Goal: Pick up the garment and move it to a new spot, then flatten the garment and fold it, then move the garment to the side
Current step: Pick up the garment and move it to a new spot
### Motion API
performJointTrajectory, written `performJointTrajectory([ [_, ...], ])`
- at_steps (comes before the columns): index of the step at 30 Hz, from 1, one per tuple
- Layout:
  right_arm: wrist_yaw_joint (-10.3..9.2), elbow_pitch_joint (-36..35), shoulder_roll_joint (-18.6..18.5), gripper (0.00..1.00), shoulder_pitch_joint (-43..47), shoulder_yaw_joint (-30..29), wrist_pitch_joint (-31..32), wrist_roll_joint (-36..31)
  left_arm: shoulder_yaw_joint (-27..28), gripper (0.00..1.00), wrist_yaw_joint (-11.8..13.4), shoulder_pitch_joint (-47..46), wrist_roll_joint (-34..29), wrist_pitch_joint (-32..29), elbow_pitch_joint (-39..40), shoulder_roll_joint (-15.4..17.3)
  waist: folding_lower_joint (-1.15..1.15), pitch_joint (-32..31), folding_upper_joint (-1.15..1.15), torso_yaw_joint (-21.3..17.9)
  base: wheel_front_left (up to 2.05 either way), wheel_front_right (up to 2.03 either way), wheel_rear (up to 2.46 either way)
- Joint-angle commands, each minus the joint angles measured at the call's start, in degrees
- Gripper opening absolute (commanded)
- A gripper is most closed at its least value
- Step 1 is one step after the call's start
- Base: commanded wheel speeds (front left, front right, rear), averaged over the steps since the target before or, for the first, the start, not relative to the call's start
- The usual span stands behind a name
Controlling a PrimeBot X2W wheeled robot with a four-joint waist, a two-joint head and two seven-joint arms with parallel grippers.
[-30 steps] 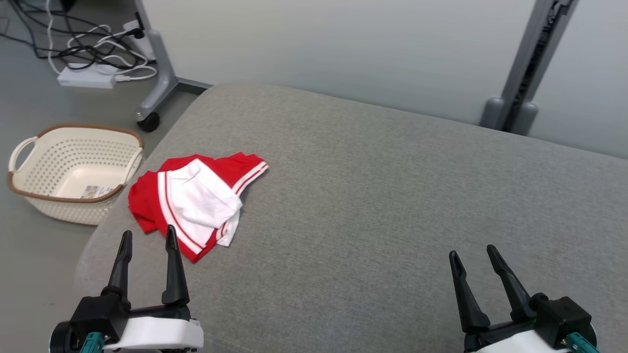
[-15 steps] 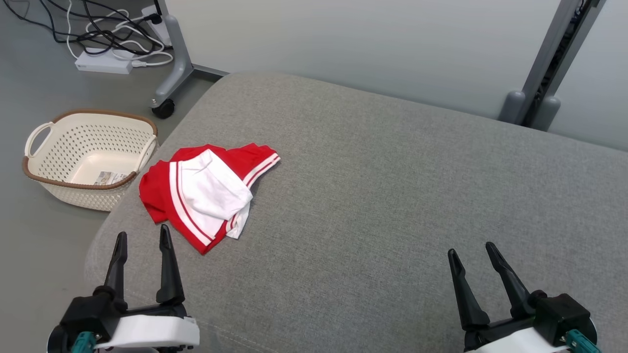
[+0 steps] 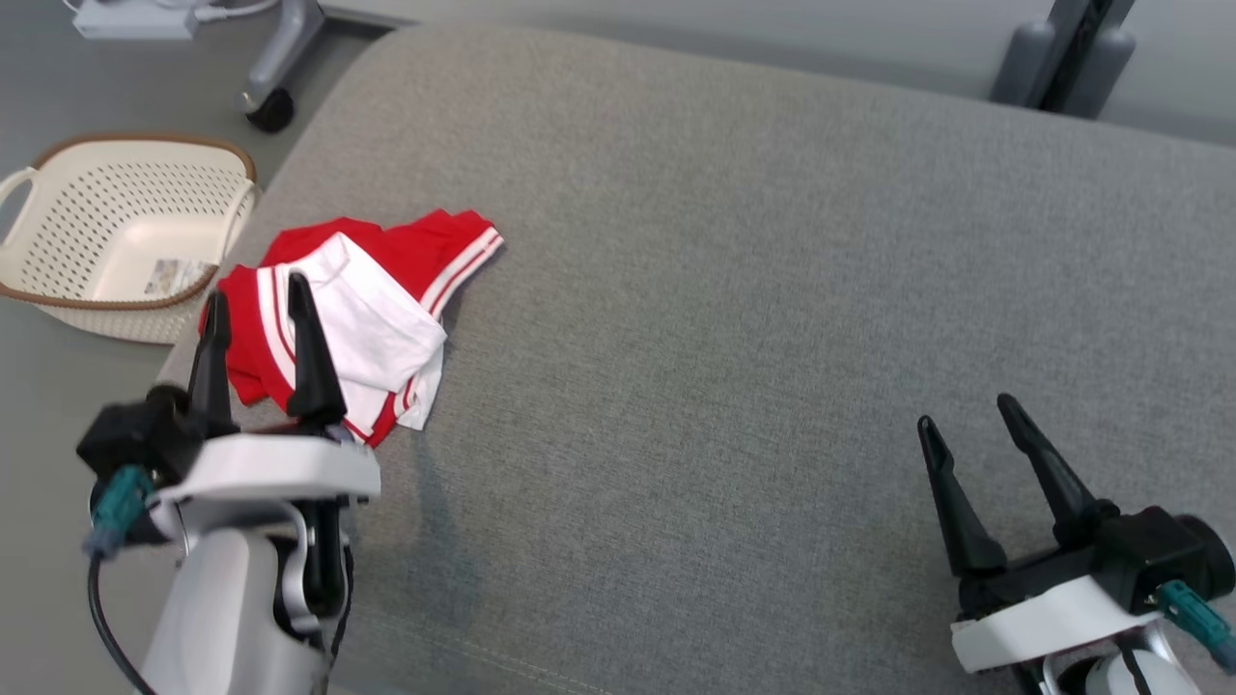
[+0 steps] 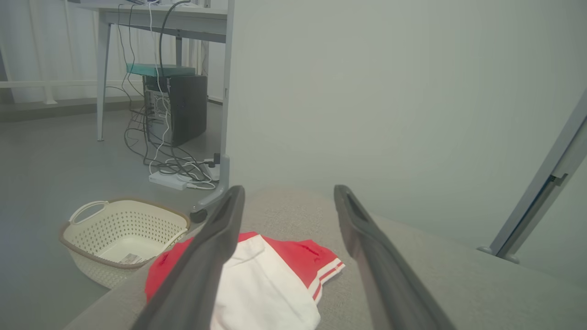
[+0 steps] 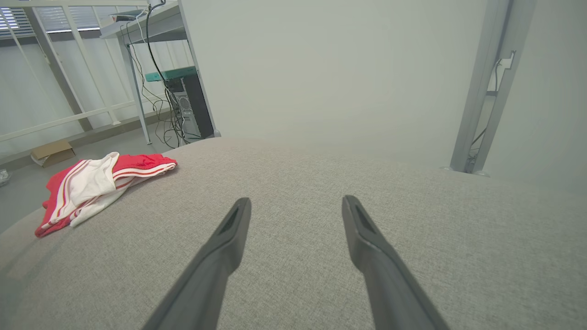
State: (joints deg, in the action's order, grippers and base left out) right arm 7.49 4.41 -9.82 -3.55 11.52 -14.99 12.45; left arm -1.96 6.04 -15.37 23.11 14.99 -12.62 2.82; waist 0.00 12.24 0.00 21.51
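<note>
A crumpled red and white garment [image 3: 372,309] with striped hems lies near the left edge of the grey cushioned surface [image 3: 734,319]. My left gripper [image 3: 259,297] hovers open above the garment's near left part, nothing between its fingers. From the left wrist the garment [image 4: 270,284] lies just ahead between the spread fingers. My right gripper [image 3: 969,417] stands open at the lower right over bare cushion, far from the garment [image 5: 96,185].
A cream perforated basket [image 3: 58,251] with a brown rim stands on the floor left of the cushion, a paper slip inside. A wheeled grey stand leg [image 3: 275,58] and a power strip sit behind it. A grey post [image 3: 1067,48] rises at the far right.
The head camera has tilted down and shifted. My left gripper has reached forward over the garment's near edge. The right gripper has lowered slightly. The garment lies as before.
</note>
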Motion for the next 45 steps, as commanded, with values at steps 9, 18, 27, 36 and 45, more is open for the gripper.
performJointTrajectory([
  [9, 0.02, -0.5, -5.2, 1.00, -5.5, 0.9, -0.3, -1.3, 1.4, 1.00, -1.4, -15.4, 0.4, 0.2, -14.4, 0.2, 0.00, 8.6, 0.00, -1.8, 0.00, 0.00, 0.00],
  [18, 0.02, -0.4, -6.0, 1.00, -7.4, 1.1, -0.3, -1.5, 2.2, 1.00, 1.0, -28.6, 3.4, -5.1, -38.2, 1.2, 0.00, 10.8, 0.00, -2.5, 0.00, 0.00, 0.00],
  [27, 0.02, 0.1, -5.6, 1.00, -8.5, 2.4, -0.3, -0.2, -0.7, 1.00, -0.2, -34.2, 2.6, -14.7, -51.6, 3.1, 0.00, 12.1, 0.00, -3.8, 0.00, 0.00, 0.00],
  [36, 0.02, -0.1, -5.6, 1.00, -8.6, 2.4, -0.3, 0.2, -2.2, 0.00, -2.0, -32.9, 2.1, -13.1, -56.9, 3.6, 0.00, 12.2, 0.00, -5.1, 0.00, 0.00, 0.00],
  [45, 0.02, 0.6, -4.8, 1.00, -7.9, 2.8, -0.3, 0.8, -1.1, 0.00, -3.9, -30.3, 1.2, 0.1, -50.2, 6.0, 0.00, 9.4, 0.00, -5.6, 0.00, 0.00, 0.00],
])
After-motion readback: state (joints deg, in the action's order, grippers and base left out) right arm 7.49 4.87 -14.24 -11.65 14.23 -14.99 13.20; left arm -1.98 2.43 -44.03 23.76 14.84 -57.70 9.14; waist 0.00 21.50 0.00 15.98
